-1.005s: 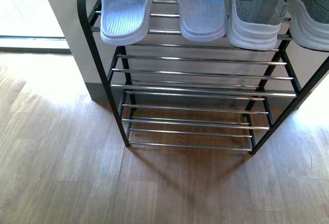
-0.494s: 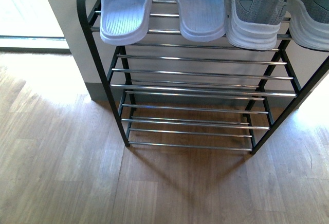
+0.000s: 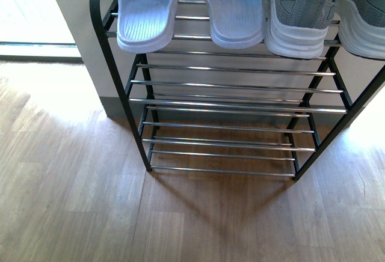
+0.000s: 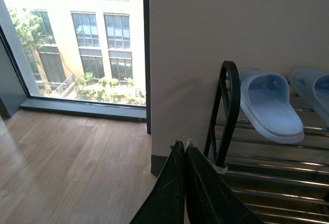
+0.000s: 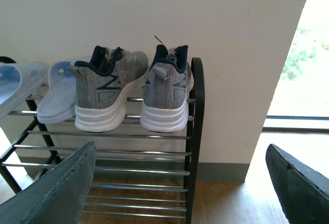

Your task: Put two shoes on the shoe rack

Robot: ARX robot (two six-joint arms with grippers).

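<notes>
Wood floor (image 3: 72, 202) | white wall (image 5: 154, 13) | left fingers (image 4: 181, 154) together | right fingers (image 5: 77, 183) apart

The front view looks steeply down at the shoe rack (image 3: 228, 103) and wooden floor (image 3: 66, 202) from close by. The left wrist view faces the rack's left end and a window (image 4: 77, 34). The right wrist view faces its right end. All three share the rack's top shelf.
</notes>
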